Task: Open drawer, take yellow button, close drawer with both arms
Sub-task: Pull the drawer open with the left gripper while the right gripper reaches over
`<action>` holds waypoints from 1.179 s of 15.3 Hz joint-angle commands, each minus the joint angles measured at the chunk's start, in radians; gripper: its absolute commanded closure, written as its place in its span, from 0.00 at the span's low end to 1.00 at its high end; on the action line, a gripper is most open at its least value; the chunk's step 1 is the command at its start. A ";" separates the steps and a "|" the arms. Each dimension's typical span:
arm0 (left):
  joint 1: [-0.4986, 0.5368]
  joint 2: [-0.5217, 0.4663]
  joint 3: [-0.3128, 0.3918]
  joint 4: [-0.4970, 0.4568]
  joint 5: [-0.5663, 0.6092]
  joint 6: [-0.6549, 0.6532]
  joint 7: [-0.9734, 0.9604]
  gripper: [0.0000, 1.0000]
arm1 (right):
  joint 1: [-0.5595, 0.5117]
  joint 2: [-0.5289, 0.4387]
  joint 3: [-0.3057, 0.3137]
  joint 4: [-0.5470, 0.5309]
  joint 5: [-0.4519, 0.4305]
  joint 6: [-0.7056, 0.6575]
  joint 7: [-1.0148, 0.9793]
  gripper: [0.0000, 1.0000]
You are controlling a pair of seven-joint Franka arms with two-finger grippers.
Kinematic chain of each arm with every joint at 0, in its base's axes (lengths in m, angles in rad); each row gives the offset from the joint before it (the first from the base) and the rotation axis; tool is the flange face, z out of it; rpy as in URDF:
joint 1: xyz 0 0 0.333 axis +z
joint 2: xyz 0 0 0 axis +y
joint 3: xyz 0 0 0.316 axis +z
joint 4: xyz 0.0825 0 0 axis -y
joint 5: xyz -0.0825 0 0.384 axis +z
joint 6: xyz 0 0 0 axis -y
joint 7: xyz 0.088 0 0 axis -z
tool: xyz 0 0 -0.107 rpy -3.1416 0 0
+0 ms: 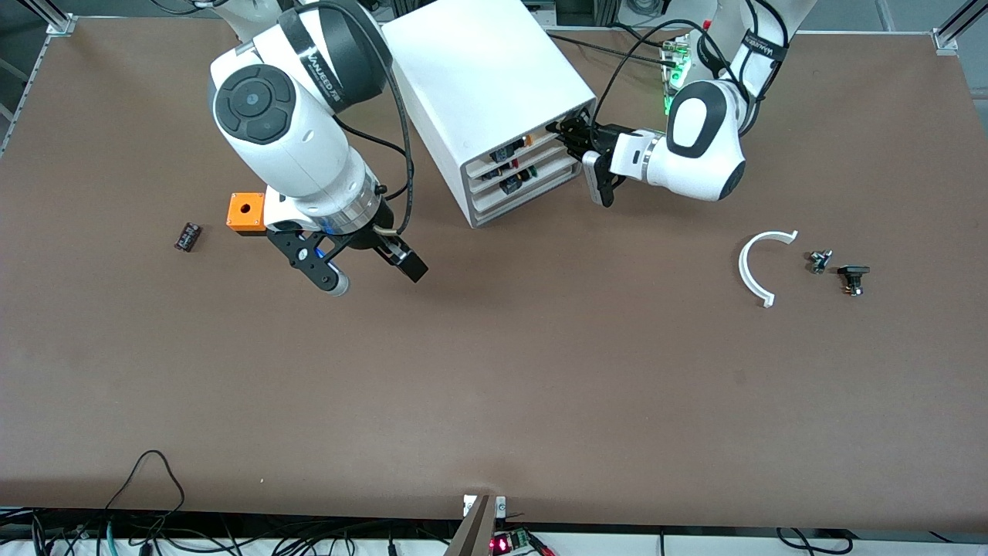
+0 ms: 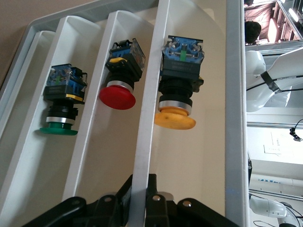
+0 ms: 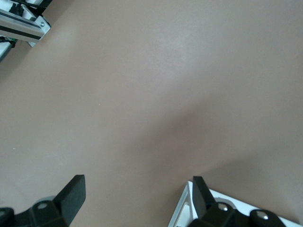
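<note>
Button (image 2: 175, 117), orange-yellow capped, sits in the top drawer (image 2: 189, 156) of the white drawer cabinet (image 1: 494, 93), beside a red button (image 2: 117, 97) and a green button (image 2: 59, 127) in the drawers below. Left hand (image 1: 575, 139) clenches that drawer's front edge; its fingertips show at the bottom of the left wrist view. Right hand (image 1: 370, 274) hangs released over bare table (image 1: 494, 386), near the orange cube box (image 1: 245, 211).

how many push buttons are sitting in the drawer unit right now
3, each in its own drawer, as the left wrist view shows: the yellow button in the top drawer, a red button in the second, a green button in the third. More may be hidden deeper inside.
</note>
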 commanded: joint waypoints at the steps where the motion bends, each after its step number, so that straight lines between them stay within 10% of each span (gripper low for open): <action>1: 0.027 -0.017 -0.010 0.006 0.000 0.008 0.012 0.99 | 0.024 0.033 -0.002 0.066 0.012 -0.028 0.058 0.00; 17: 0.256 0.176 -0.004 0.276 0.358 0.001 0.106 0.99 | 0.191 0.115 -0.011 0.134 0.005 0.107 0.435 0.00; 18: 0.254 0.176 -0.005 0.277 0.358 -0.002 0.104 0.84 | 0.208 0.117 -0.011 0.134 0.005 0.121 0.460 0.00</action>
